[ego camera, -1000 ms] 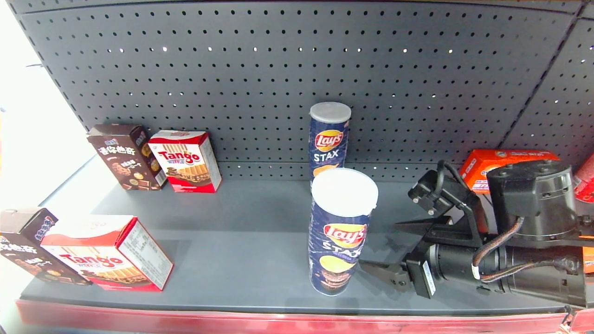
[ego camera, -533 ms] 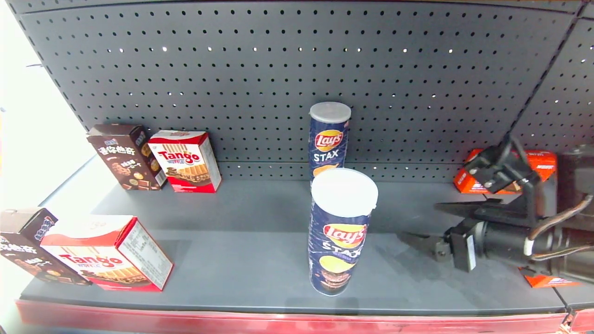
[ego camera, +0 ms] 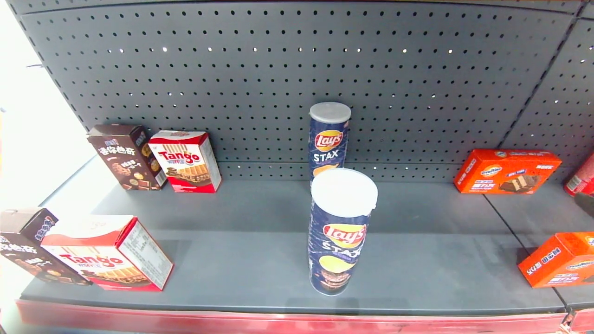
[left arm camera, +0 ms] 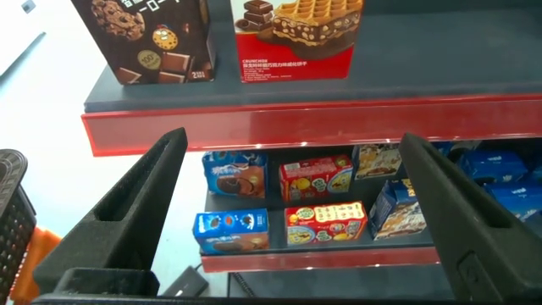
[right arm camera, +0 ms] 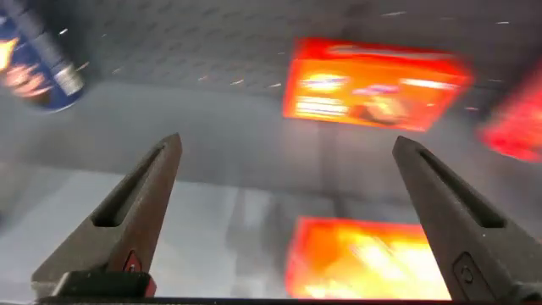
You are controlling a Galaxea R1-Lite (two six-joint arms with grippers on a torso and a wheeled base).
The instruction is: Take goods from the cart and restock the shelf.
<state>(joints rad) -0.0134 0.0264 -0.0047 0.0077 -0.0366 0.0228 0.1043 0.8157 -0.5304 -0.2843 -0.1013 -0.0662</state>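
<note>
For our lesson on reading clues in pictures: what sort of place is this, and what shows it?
Most likely a shop: a pegboard-backed shelf with a red front edge, crisp tubes and snack boxes facing outward, and more stocked tiers below.

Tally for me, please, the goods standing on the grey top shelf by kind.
Chip cans: 2
Brown cookie boxes: 2
Red-and-white wafer boxes: 2
Orange boxes: 2
Red pack cut off at the edge: 1
Total: 9
</note>
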